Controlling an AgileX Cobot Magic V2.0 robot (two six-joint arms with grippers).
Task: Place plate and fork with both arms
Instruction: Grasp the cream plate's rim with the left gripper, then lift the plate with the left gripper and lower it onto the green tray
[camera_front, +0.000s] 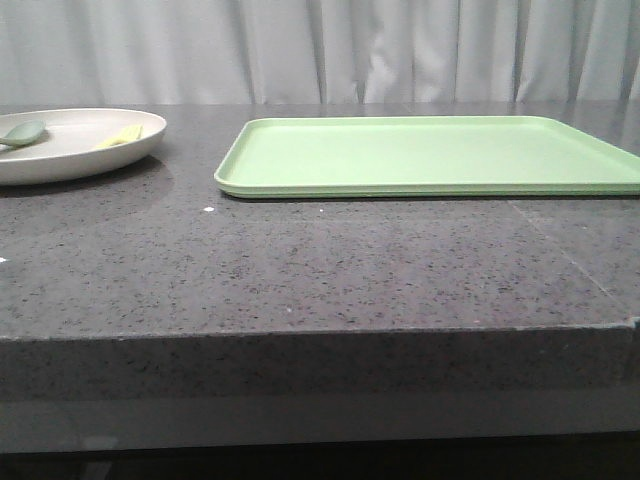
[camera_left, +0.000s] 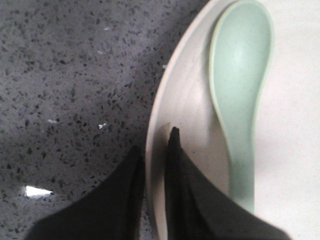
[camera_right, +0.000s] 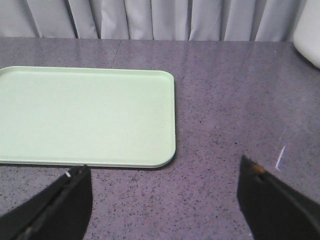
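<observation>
Your left pincer (camera_left: 156, 150) is closed on the rim of the plate (camera_front: 60, 165), left of the tray (camera_front: 430, 155); the fork (camera_front: 120, 136) lies inside. Your right pincer (camera_right: 165, 200) is wide open, empty.

Left gripper (camera_left: 154, 150) fingers nearly closed, a narrow gap between; right gripper (camera_right: 165, 185) fingers spread wide.

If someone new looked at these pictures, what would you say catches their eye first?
Probably the big light-green tray, lying bare across the middle and right of the dark speckled table. Next, the cream plate at the far left, holding a grey-green spoon and a pale-yellow fork. The left pincer straddles the plate's rim, nearly closed, while the right pincer hangs wide open near the tray.
</observation>
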